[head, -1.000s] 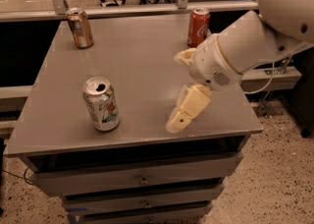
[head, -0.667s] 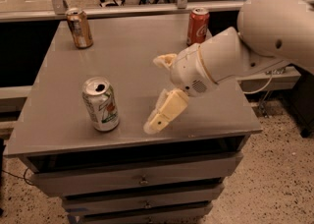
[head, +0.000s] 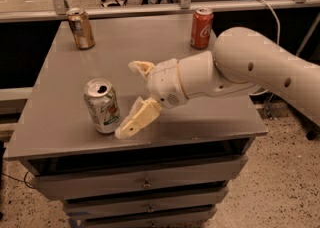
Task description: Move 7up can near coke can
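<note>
The 7up can [head: 101, 105], silver-white with green lettering and a red spot, stands upright near the front left of the grey table [head: 65, 82]. The coke can [head: 201, 28], red with white script, stands upright at the back right. My gripper [head: 131, 99] is open just right of the 7up can. One finger [head: 136, 120] reaches down beside the can's base, the other [head: 141, 67] points toward the back. The fingers do not enclose the can.
A brownish orange-gold can [head: 81, 28] stands at the table's back left. My white arm [head: 250, 72] stretches in from the right over the table. Drawers [head: 145, 184] sit below the front edge. A railing runs behind the table.
My gripper has moved left across the table, from the right part to right beside the 7up can. The cans have not moved.
</note>
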Controlling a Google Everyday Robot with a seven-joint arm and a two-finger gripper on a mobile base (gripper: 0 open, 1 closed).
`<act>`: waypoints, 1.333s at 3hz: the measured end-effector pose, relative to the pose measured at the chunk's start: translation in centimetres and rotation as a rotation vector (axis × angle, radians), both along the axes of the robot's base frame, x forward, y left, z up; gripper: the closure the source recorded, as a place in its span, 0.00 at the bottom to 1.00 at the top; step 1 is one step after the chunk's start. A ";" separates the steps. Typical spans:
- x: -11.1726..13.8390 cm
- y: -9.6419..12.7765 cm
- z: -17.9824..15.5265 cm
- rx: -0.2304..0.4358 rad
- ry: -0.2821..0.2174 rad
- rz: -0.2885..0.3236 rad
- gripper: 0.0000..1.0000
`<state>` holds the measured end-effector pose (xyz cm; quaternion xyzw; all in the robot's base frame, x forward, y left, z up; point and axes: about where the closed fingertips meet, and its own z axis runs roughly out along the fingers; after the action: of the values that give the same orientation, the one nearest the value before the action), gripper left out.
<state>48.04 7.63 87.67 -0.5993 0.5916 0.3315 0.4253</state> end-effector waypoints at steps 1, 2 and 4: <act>0.0 2.4 -1.0 0.053 0.029 0.016 0.17; 0.4 3.5 -1.8 0.069 0.074 0.007 0.41; 2.7 1.1 -1.4 0.077 0.107 -0.070 0.88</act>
<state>50.75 8.72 86.26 -0.5429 0.6210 0.3703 0.4271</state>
